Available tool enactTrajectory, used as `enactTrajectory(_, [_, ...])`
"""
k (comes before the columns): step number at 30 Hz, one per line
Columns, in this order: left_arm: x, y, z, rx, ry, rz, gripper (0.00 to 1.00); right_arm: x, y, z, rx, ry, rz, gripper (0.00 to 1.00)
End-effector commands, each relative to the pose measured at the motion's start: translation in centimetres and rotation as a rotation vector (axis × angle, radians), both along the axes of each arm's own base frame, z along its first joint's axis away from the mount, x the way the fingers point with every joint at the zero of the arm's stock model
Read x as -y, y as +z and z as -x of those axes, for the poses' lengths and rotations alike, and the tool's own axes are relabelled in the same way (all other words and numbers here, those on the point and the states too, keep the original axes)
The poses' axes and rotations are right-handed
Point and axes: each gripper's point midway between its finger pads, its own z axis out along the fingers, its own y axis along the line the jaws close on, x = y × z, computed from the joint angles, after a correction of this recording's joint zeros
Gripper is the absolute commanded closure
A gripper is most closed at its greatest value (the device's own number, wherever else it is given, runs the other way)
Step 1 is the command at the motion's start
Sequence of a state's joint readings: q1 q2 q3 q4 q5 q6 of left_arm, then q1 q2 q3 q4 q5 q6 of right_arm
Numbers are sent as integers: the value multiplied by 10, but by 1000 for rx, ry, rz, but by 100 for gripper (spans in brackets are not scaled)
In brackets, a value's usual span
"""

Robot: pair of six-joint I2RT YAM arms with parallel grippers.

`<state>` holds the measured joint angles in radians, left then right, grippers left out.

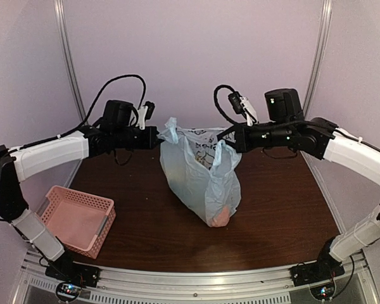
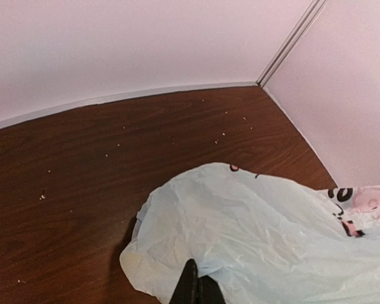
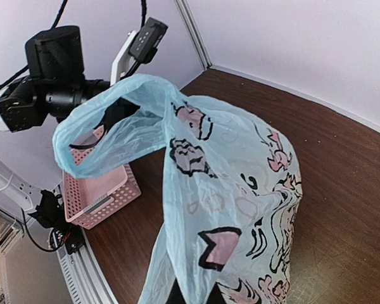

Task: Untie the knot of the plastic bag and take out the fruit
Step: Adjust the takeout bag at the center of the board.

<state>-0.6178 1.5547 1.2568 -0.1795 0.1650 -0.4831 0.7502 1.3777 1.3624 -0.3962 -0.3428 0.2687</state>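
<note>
Far to my left the pink basket sits on the dark wooden table, near the front edge and well apart from everything else; next comes my left gripper, held level above the table and pointing inward; its jaws are pressed fully together on the thin plastic of the left handle loop; in my left wrist view the two dark fingertips meet with no gap, and the pale film bunches up right at them; the plastic bag hangs between my two arms, near the middle of the table, pale blue-green and translucent, with pink and black cartoon prints; its top is stretched sideways, the two loops drawn apart from each other, one to each gripper; its body slopes down and to the right, and its low end reaches the table; down in that low end one orange-pink fruit shows through the plastic; what else lies inside I cannot tell; further right the right handle loop runs up to my right gripper, whose jaws are likewise closed tight, the loop pinched between them; from my right wrist the bag drops away just below the camera, my own fingers almost hidden behind it.
</note>
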Motion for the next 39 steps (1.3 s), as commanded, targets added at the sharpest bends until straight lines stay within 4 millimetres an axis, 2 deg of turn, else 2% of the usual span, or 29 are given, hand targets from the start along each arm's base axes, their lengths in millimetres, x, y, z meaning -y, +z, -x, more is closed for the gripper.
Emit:
enactTrajectory(1, [17, 24, -23, 97, -123, 72, 100, -9, -2, 15, -24, 78, -72, 100])
enactTrajectory(4, [25, 16, -32, 84, -149, 58, 100, -12, -16, 9, -65, 45, -103, 100])
enactTrajectory(7, [20, 8, -39, 69, -114, 28, 100, -17, -27, 5, -104, 31, -141, 100])
enactTrajectory(8, [16, 7, -40, 64, -95, 15, 95, -18, -30, 4, -112, 27, -146, 100])
enactTrajectory(13, [-4, 16, -27, 61, -26, 11, 47, -18, -32, -2, -111, -2, -155, 100])
enactTrajectory(18, [-23, 22, -1, 20, 44, 61, 28, -15, -30, -8, -95, -40, -159, 100])
enactTrajectory(20, [-19, 22, 14, -9, 27, 97, 24, -14, -31, -10, -91, -50, -160, 100])
enactTrajectory(24, [5, 21, 44, -67, -43, 148, 20, -14, -30, -13, -84, -65, -163, 100])
enactTrajectory(29, [30, 15, 67, -119, -104, 203, 19, -16, -32, -13, -84, -65, -157, 100])
enactTrajectory(33, [45, 1, 72, -151, -129, 186, 19, -16, -34, -12, -83, -65, -152, 100])
enactTrajectory(39, [50, -21, 63, -184, -109, 136, 19, -15, -34, -11, -77, -66, -144, 100])
